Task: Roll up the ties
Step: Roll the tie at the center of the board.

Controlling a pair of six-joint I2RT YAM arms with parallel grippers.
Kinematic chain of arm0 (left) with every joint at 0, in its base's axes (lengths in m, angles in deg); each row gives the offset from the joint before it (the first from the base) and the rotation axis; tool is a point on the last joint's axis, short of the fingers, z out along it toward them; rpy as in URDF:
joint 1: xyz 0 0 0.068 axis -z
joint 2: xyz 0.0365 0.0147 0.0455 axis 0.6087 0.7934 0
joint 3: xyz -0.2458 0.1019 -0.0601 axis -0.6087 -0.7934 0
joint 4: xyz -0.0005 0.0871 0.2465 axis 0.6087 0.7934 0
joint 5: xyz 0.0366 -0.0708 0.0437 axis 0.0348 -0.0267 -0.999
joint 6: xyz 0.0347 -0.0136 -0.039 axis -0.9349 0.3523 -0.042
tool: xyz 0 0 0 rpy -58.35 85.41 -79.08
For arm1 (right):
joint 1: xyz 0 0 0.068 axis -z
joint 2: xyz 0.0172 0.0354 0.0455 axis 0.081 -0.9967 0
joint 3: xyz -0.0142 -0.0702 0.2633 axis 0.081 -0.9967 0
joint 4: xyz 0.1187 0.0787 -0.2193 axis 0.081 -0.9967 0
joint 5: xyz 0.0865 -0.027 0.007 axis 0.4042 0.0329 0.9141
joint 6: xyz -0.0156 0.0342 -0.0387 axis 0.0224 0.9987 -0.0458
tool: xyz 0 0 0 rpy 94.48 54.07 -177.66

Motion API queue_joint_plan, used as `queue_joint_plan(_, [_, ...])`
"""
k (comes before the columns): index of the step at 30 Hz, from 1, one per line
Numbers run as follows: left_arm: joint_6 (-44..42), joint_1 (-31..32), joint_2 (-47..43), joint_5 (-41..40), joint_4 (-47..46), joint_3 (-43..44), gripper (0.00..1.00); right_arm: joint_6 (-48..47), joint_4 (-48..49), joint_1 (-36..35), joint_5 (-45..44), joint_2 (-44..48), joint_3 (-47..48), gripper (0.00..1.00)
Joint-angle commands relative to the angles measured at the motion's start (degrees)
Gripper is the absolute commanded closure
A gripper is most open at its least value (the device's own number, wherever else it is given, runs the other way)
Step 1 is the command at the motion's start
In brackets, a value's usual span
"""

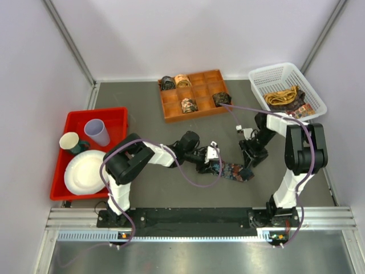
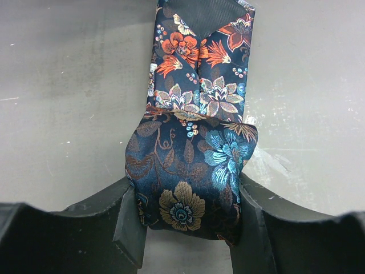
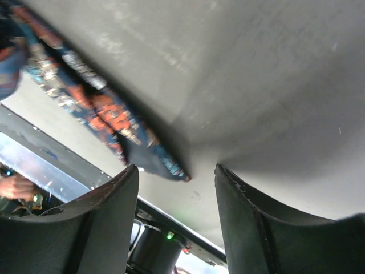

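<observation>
Red plastic at my far left: a tray (image 1: 117,114) holding a white plate (image 1: 84,171), a pale cup (image 1: 98,132) and a green mug (image 1: 71,141).

Toward the middle of the grey table (image 1: 171,194), my left gripper (image 2: 188,228) is pinching the tie (image 2: 194,131). Its rolled end sits between my two fingers, and the dark floral cloth touches both pads. The rest of the tie runs flat on the table away from that coil, its blue, orange and cream flowers facing up. From above, it lies between my two grippers, just in front of my bases.

At the tie's other end is my right gripper (image 3: 177,168), with its fingers spread apart and nothing between them. The pointed tip of the tie lies on the table just below the gap, touching neither finger.

Farther back stands a brown box (image 1: 197,116) of compartments with four coils (image 1: 167,83) in it: two side by side at its far left corner and two nearer me. To its right, a white basket (image 1: 285,71) holds loose ties (image 1: 285,98) in gold and dark patterns.
</observation>
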Motion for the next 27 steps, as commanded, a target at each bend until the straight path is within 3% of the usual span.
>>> queue_joint_plan(1, [-1.7, 0.9, 2.4, -4.3, 11.5, -1.8, 1.0, -1.6, 3.1, -1.7, -0.2, -3.1, 0.3, 0.46])
queue_joint_plan(4, [-1.6, 0.9, 2.3, -5.4, 11.5, -1.8, 1.0, -2.7, 0.8, -3.1, 4.9, -4.4, 1.3, 0.54])
queue_joint_plan(7, [-1.5, 0.9, 2.5, -6.0, 11.5, -2.0, 1.0, -3.7, -0.5, -3.2, 8.1, -5.3, 2.7, 0.75])
queue_joint_plan(8, [-1.3, 0.9, 2.5, -6.0, 11.5, -2.1, 1.0, -3.8, -0.7, -3.1, 8.3, -6.0, 3.4, 0.89])
queue_joint_plan(10, [-1.2, 0.8, 2.6, -6.5, 11.5, -2.2, 1.0, -4.2, -1.1, -2.6, 8.8, -6.7, 5.7, 1.0])
queue_joint_plan(21, [-1.4, -0.9, 1.1, -11.8, 16.0, 2.1, 1.0, -2.0, 0.3, 0.8, 2.9, -8.7, 18.3, 1.0])
queue_joint_plan(27, [-0.1, -0.9, 1.2, -17.5, 22.6, 8.4, 1.0, -2.5, 1.9, 2.1, -0.4, -9.7, 15.2, 1.0])
